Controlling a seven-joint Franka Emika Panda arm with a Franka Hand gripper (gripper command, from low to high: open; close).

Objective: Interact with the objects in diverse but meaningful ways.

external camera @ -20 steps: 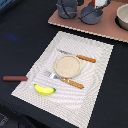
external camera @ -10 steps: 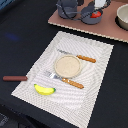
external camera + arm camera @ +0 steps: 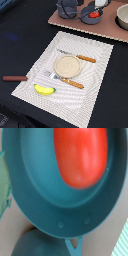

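A red tomato [image 3: 93,14] lies in the grey frying pan [image 3: 86,12] on the brown board at the far side of the exterior view. The gripper [image 3: 100,3] hangs just above it at the frame's edge, and only a pale part of it shows. In the wrist view the tomato [image 3: 80,155] is seen in the pan [image 3: 35,183] from very close, and no fingers show. A yellow banana [image 3: 44,90] lies on the striped placemat's near corner. A brown-handled utensil [image 3: 15,78] rests on the dark table beside the mat. The fish-shaped piece is out of view.
A tan plate [image 3: 67,65] sits mid-placemat [image 3: 97,75] between a knife [image 3: 80,56] and a fork [image 3: 67,80], both with orange handles. On the board [image 3: 100,31] stand a grey pot [image 3: 67,9] and a pale bowl [image 3: 122,17].
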